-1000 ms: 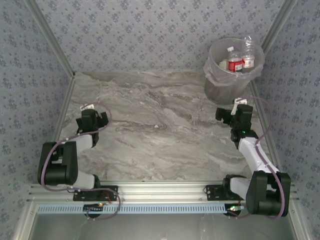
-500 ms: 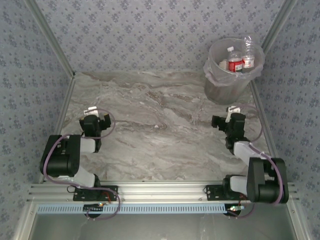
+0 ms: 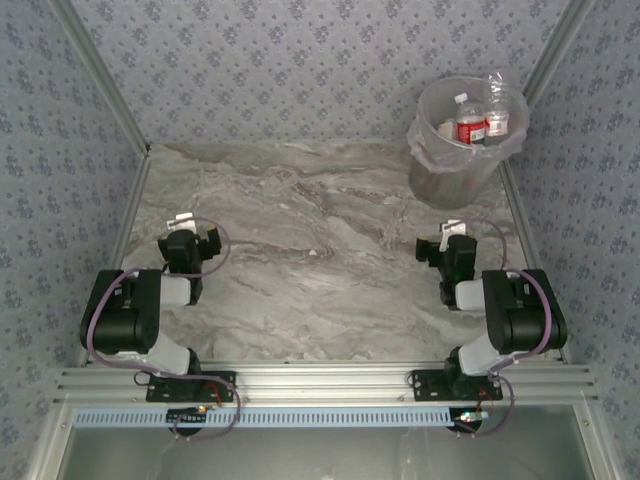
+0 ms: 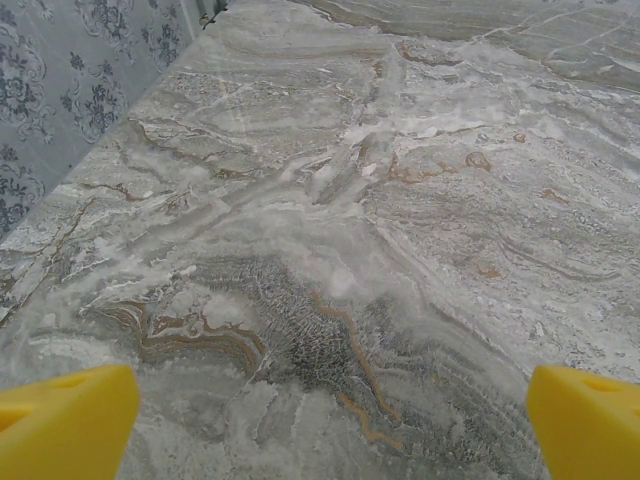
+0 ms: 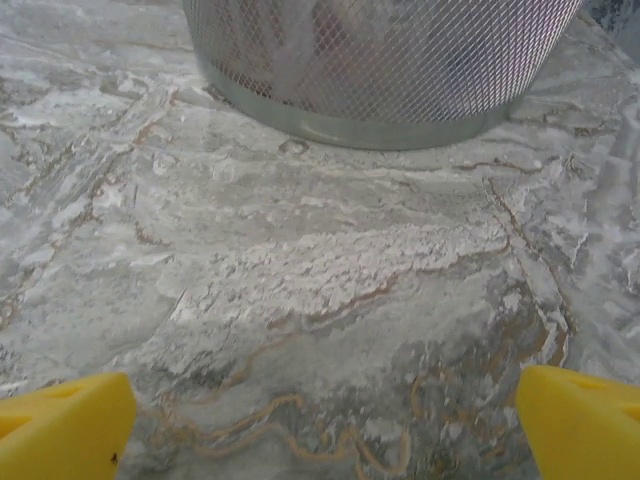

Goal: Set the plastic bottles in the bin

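Observation:
The bin (image 3: 442,176), a round translucent basket with a clear liner, stands at the table's far right corner. Inside it lie plastic bottles: one clear with a red label (image 3: 469,128), another beside it (image 3: 497,122). In the right wrist view the bin's meshed wall (image 5: 380,60) rises just ahead. My right gripper (image 3: 440,246) (image 5: 325,430) is open over bare marble, its yellow fingertips (image 5: 60,430) wide apart with nothing between them. My left gripper (image 3: 190,242) (image 4: 328,430) is open too, low over the tabletop at the left, fingertips (image 4: 65,425) spread and empty.
Patterned walls with aluminium posts (image 3: 100,80) close the table on three sides. Both arms are folded back near their bases by the front rail (image 3: 320,385). The marble tabletop (image 3: 310,250) stretches between the two grippers.
The right arm has folded back toward its base, its gripper sliding nearer and slightly left, away from the bin. The left arm pulled back early, then stayed still. Both grippers stayed open.

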### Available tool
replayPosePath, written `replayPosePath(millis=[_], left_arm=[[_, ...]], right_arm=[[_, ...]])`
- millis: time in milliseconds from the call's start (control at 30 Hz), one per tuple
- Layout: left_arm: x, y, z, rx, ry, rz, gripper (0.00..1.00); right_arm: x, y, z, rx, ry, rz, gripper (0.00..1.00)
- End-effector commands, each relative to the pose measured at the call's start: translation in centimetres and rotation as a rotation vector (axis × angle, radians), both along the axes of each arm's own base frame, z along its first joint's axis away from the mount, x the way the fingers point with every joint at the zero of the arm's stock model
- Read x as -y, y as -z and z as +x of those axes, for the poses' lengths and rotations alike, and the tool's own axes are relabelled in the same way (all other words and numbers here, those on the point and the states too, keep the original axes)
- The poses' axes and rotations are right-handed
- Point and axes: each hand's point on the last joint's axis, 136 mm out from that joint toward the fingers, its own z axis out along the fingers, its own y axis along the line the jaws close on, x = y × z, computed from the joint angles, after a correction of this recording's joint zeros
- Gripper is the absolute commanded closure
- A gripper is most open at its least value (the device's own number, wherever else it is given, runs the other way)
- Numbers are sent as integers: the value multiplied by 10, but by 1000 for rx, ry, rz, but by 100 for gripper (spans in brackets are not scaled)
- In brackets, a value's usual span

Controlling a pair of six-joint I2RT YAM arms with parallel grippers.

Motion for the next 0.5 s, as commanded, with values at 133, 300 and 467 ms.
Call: replayPosePath(millis=[133, 300, 467], left_arm=[[-1, -17, 9, 56, -5, 19, 1], [-1, -16, 9, 54, -3, 18, 0], [-1, -16, 9, 56, -3, 18, 1]], right_arm=[[4, -26, 18, 76, 17, 9, 0], [5, -25, 18, 74, 17, 10, 0], [4, -25, 18, 74, 15, 14, 0]])
